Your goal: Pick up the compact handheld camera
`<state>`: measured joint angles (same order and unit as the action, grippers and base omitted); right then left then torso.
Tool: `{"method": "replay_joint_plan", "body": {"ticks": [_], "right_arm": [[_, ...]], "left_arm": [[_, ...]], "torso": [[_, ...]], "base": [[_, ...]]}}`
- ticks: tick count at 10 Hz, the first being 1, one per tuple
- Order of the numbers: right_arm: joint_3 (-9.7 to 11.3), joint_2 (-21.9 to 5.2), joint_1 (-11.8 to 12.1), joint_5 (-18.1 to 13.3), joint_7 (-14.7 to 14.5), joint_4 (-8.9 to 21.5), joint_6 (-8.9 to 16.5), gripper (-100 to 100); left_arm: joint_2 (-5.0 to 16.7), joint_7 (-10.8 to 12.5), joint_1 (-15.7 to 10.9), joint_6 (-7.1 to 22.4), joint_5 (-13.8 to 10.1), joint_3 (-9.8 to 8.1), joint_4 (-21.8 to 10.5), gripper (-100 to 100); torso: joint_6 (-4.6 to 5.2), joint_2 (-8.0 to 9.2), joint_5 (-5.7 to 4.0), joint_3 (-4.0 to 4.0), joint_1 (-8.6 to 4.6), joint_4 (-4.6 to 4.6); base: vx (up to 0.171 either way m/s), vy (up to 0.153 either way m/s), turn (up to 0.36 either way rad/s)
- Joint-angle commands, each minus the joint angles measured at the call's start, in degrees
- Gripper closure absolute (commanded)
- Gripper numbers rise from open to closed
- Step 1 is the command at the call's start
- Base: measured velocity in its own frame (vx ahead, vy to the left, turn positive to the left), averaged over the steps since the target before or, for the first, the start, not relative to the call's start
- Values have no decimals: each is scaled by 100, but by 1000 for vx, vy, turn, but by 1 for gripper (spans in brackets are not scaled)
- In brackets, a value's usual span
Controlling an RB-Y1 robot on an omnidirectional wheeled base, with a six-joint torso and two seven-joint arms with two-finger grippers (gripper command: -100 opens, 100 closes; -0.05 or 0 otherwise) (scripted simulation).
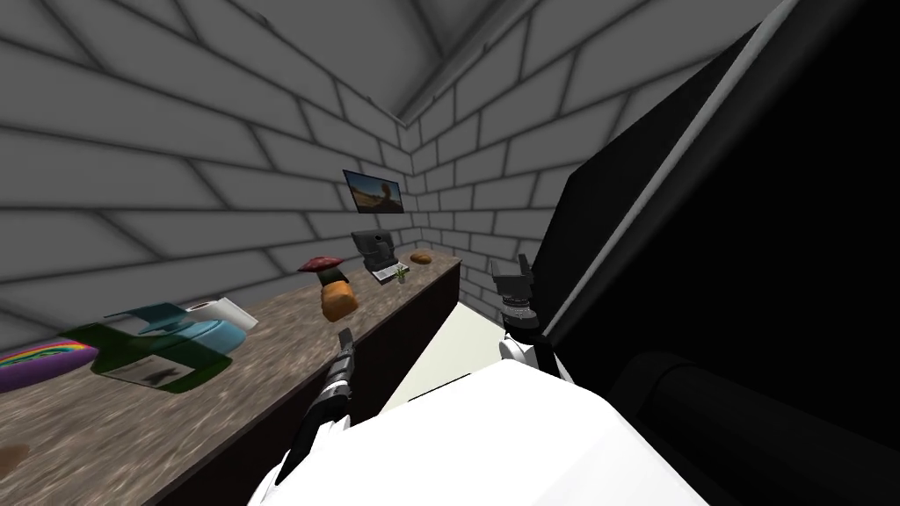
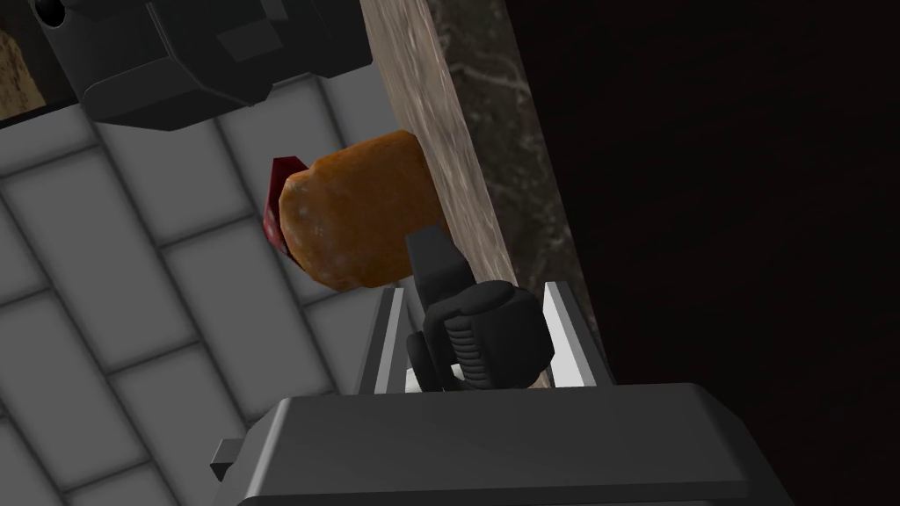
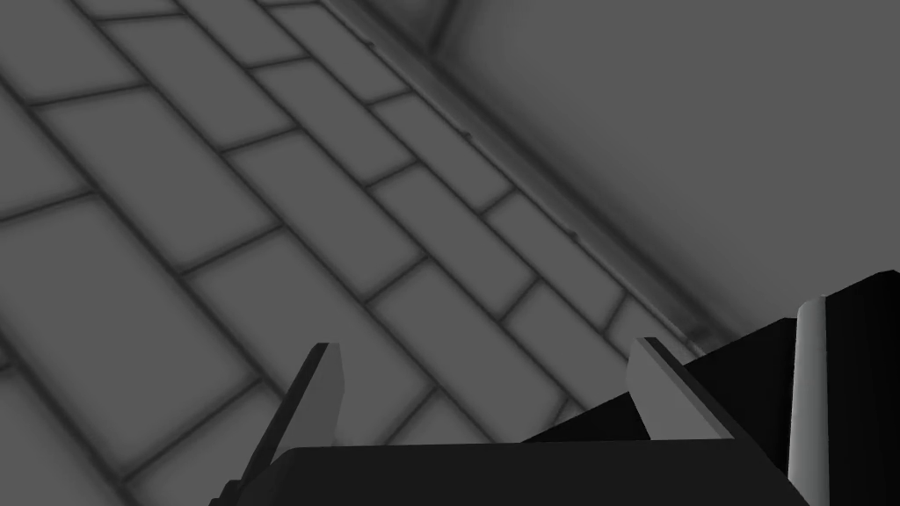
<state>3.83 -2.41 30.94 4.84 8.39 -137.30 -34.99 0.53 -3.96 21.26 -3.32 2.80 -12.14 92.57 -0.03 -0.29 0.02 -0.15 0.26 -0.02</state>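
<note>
A small black camera [image 2: 479,343] is clamped between the two fingers of the left gripper [image 2: 473,294], at the front edge of a mottled brown counter [image 1: 272,347]. An orange-brown loaf [image 2: 360,211] lies on the counter just beyond the camera. The right gripper [image 3: 483,386], its fingers spread apart, is raised off to the side.

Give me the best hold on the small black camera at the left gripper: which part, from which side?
Take the black camera by its ribbed, rounded body, across the two flanks, coming from the end away from its thin part. The ribs and bulk should resist slipping. The left gripper holds it that way, fingers pressing both flanks.
</note>
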Motion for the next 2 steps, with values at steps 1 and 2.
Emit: {"method": "replay_joint_plan", "body": {"ticks": [1, 2], "right_arm": [[0, 0, 0, 0, 0, 0, 0, 0], [0, 0, -1, 0, 0, 0, 0, 0]], "left_arm": [[0, 0, 0, 0, 0, 0, 0, 100], [-2, 6, 14, -8, -1, 13, 16, 0]], "torso": [[0, 0, 0, 0, 0, 0], [5, 11, -1, 5, -4, 1]], "base": [[44, 9, 31], [7, 2, -6]]}}
